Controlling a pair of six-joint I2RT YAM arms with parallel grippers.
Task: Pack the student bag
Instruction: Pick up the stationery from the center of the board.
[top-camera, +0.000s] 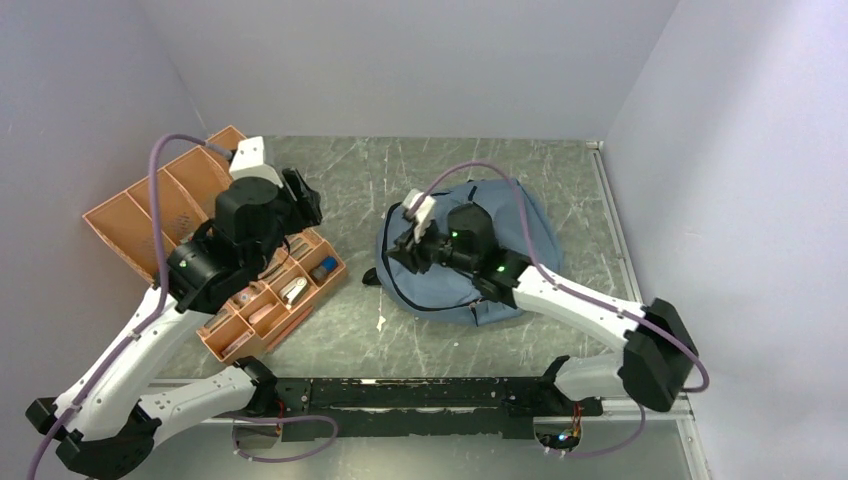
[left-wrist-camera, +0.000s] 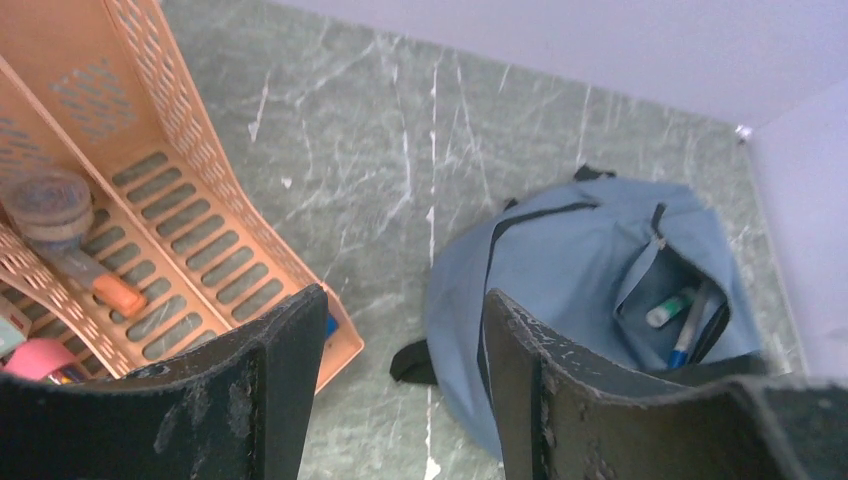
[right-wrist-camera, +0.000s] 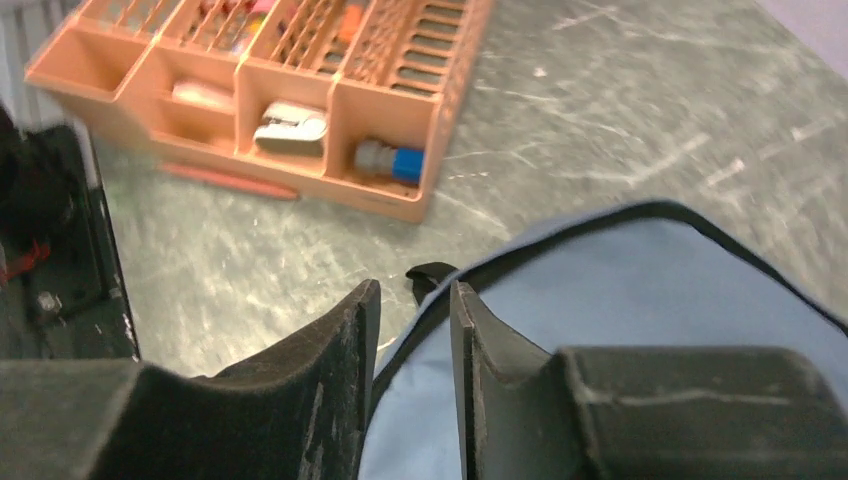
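The student bag (top-camera: 450, 290) is a grey-blue backpack lying flat right of the table's centre. In the left wrist view the bag (left-wrist-camera: 560, 260) shows an unzipped front pocket (left-wrist-camera: 680, 305) with pens inside. My right gripper (top-camera: 405, 255) hovers over the bag's left edge. Its fingers stand a little apart above the black trim of the bag (right-wrist-camera: 640, 290), and the right gripper (right-wrist-camera: 415, 295) is open and empty. My left gripper (top-camera: 305, 200) hangs above the orange tray's right side. It is the left gripper (left-wrist-camera: 405, 310), open and holding nothing.
The orange compartment tray (top-camera: 130, 215) sits at the left with small stationery in its cells, among them a white stapler (right-wrist-camera: 290, 128) and a blue-capped item (right-wrist-camera: 395, 160). An orange pencil (right-wrist-camera: 230, 180) lies on the table beside the tray. Walls close in on three sides.
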